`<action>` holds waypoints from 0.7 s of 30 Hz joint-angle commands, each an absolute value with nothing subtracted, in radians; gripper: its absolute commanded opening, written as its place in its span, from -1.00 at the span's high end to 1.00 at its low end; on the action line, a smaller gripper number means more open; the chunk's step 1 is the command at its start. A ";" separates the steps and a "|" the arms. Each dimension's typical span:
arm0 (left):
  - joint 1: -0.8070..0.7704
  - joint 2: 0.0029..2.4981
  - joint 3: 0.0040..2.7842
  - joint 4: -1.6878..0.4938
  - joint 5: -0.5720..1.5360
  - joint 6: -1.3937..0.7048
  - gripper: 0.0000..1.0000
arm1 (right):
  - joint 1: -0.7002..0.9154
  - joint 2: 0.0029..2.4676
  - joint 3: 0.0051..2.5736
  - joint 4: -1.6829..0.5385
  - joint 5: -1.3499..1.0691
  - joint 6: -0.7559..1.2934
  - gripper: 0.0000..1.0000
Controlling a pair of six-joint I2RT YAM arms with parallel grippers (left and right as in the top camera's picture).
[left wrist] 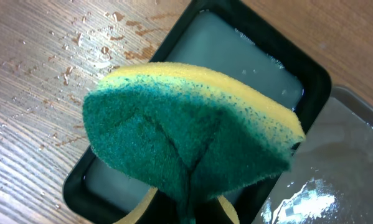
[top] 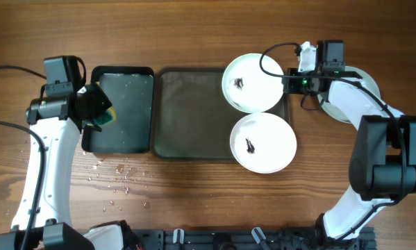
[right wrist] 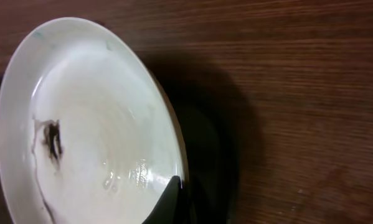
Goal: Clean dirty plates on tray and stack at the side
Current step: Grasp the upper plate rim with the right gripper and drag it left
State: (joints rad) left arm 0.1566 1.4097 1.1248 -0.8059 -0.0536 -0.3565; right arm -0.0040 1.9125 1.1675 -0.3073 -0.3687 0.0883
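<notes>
Wood tabletop carries the grey tray; at its far right corner the right gripper pinches the rim of a tilted, smudged plate, while the left gripper clamps a folded sponge. Held by so thin an edge, the plate could slip once scrubbed.

White links, black joint housings, black cables, green wrist light

tray left part bare; plates crowd right end.
</notes>
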 commanded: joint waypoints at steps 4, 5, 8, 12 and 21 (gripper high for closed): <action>0.152 1.410 1.124 -0.773 0.020 -0.287 0.92 | 0.083 1.929 1.168 -0.291 -0.443 0.162 0.91; 0.145 1.410 1.124 -0.772 0.022 -0.287 0.92 | 0.098 1.929 1.168 -0.291 -0.442 0.166 0.91; 0.121 1.410 1.124 -0.767 0.022 -0.287 0.92 | 0.157 1.929 1.168 -0.302 -0.437 0.213 0.92; 0.093 1.410 1.124 -0.757 0.022 -0.287 0.92 | 0.252 1.929 1.168 -0.350 -0.373 0.299 0.91; 0.054 1.410 1.124 -0.755 0.022 -0.283 0.92 | 0.321 1.903 1.214 -0.417 -0.373 0.290 0.50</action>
State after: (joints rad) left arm 0.0631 1.4097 1.1248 -0.7612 0.0101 -0.3073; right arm 0.3389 1.9133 1.1690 -0.3782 -0.3832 0.2867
